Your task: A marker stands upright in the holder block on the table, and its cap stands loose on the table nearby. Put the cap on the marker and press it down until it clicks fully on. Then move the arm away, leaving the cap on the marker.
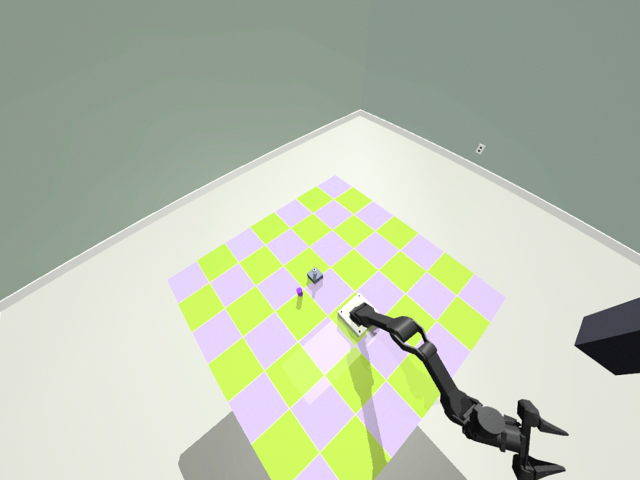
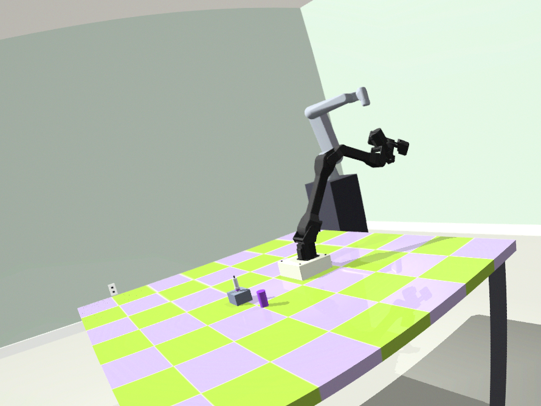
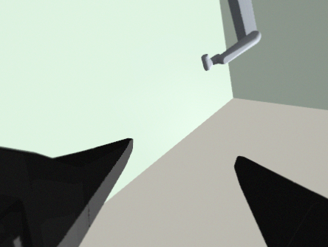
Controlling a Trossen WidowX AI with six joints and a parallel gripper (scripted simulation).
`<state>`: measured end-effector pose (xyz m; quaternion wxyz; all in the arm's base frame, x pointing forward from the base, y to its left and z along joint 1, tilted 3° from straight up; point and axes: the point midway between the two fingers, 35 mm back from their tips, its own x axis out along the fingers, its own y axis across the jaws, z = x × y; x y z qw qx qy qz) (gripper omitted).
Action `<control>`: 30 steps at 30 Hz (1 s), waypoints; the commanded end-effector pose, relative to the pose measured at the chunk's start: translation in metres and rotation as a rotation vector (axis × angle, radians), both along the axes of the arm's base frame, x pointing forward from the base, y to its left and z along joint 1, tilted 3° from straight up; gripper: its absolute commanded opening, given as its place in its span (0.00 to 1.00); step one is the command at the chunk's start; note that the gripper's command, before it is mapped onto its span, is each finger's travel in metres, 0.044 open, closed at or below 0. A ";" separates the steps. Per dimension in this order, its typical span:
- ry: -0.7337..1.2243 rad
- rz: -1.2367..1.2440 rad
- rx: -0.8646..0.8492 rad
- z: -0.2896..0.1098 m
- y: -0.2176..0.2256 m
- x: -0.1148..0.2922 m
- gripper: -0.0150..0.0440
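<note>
nothing of the job looks done yet, as far as i can judge. cap (image 2: 262, 298), a small purple cylinder, stands loose on the checkered table (image 2: 393, 336) just beside the holder block (image 2: 239, 296), apart from it and on the side toward the arm's base (image 2: 323, 262). marker (image 2: 235, 282) stands upright in that block with its tip bare.

arm (image 2: 315, 196) rises from its pale base and reaches up and away from the block, so the gripper (image 1: 550, 448) hangs high in the air, well apart from the cap and on the far side of the base from it. its 2 pointed fingers are spread wide with nothing between them; the wrist view shows only wall and ceiling past them, plus a pale grey bracket arm (image 3: 240, 46), not the table.

all the steps seem left: swing the gripper back over toward the block, come down on the cap, pinch it, line it up over the marker, press it home, then pull the arm off.
</note>
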<state>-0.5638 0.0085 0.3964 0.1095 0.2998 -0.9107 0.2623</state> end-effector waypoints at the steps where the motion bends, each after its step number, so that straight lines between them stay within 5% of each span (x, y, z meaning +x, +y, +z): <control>1: -0.006 -0.003 -0.006 0.000 0.003 0.000 0.89; 6: -0.152 -0.098 -0.184 -0.011 0.079 0.003 0.67; 20: -0.374 -0.373 -0.711 -0.040 0.265 0.064 0.67; 30: -0.422 -0.581 -1.191 -0.077 0.383 0.162 0.67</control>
